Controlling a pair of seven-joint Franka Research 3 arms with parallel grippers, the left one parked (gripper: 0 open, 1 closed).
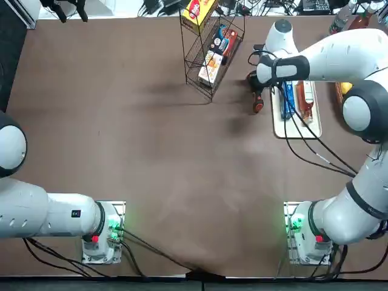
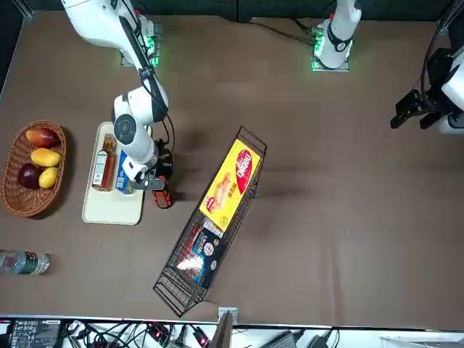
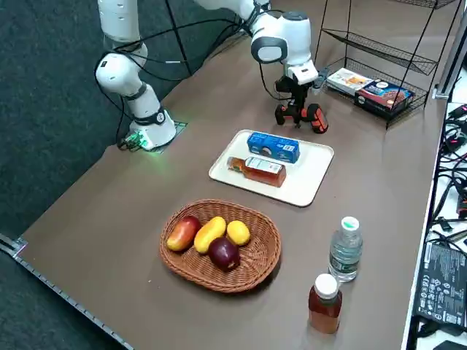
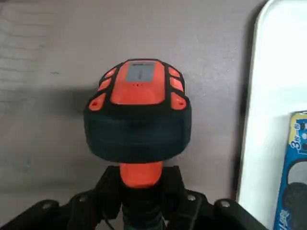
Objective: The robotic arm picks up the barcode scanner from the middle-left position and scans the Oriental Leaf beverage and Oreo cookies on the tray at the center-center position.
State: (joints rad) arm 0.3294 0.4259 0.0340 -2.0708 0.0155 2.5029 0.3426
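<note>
Brown tabletop (image 1: 151,151) carries the tray (image 3: 310,182), where the Oreo cookies (image 3: 273,146) and the Oriental Leaf beverage (image 3: 257,170) lie side by side. Just beside it, the right gripper (image 4: 144,201) has its fingers pinching the barcode scanner (image 4: 138,112) by its orange handle, head beyond the fingertips.

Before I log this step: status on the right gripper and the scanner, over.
Right gripper shut on barcode scanner, beside the tray. Oreo cookies and Oriental Leaf beverage lying on tray. Wire rack nearby, not blocking.
</note>
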